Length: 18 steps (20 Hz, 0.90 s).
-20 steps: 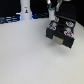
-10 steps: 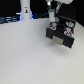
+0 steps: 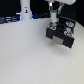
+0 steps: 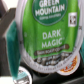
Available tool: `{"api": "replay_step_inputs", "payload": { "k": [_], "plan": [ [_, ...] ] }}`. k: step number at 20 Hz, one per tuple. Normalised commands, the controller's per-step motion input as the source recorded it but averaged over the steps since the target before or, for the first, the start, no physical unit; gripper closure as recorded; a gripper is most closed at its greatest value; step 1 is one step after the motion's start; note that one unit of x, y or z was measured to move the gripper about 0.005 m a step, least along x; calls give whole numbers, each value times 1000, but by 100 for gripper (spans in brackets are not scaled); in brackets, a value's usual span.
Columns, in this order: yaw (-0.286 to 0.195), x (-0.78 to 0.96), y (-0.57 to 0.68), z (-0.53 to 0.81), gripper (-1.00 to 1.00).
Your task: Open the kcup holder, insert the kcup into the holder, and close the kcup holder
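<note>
In the upper right of the exterior view you see the tool (image 3: 53,22) hanging over the kcup holder (image 3: 62,33), a black box sitting on the white worktop (image 3: 25,57). The holder's tray looks pulled out toward the lower part of the frame, though the blur keeps you from reading its slots. A white post (image 3: 25,8) stands at the upper left, well apart from the holder.

In the wrist view the kcup (image 4: 47,32) fills most of the frame, its green lid reading "Green Mountain Dark Magic". A teal finger (image 4: 13,50) presses against its side, so the tool is clamped on the kcup.
</note>
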Motion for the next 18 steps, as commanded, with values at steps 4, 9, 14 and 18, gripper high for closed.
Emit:
{"api": "replay_step_inputs", "payload": {
  "k": [4, 9, 14, 18],
  "plan": [
    [3, 81, 103, 12, 100],
    [33, 35, 557, 4, 100],
    [35, 113, 486, -12, 100],
    [17, 67, 186, -5, 100]
  ]
}}
